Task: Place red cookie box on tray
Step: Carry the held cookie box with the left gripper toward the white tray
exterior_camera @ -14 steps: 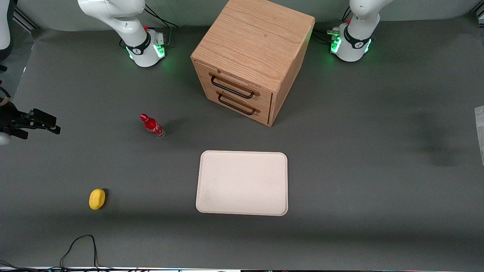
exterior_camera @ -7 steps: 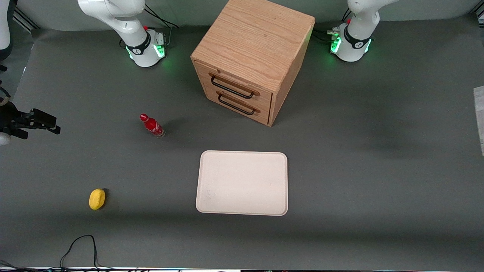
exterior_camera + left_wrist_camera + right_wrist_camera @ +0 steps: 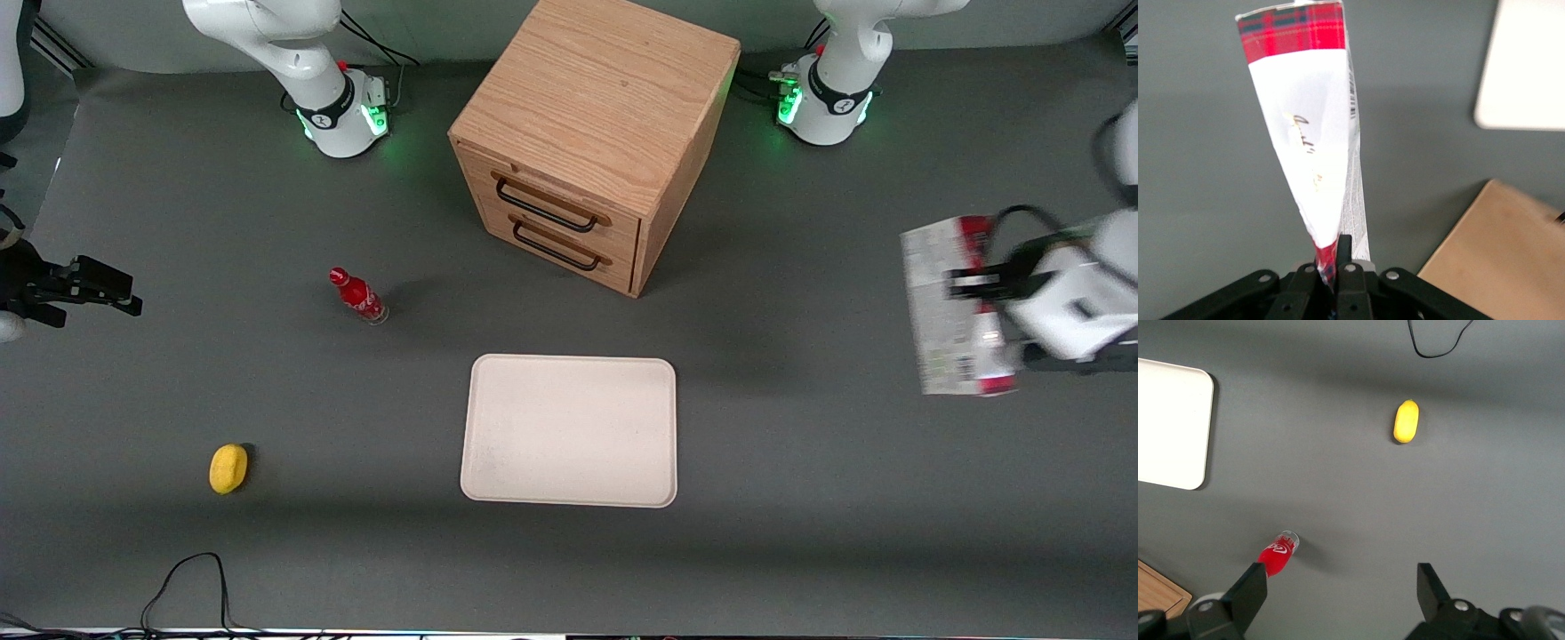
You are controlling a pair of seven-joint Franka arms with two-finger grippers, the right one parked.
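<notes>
The red cookie box (image 3: 956,307) has been brought into the front view, carried inward from the working arm's end of the table, where half a second earlier only its edge was seen. Transport toward the tray (image 3: 569,431) is judged to be under way; the box is well apart from the tray, above the mat. The gripper (image 3: 1333,267) is closed tight on the box's thin red edge, with the fingers (image 3: 1345,257) pressed against the cardboard. The tray holds nothing yet.
</notes>
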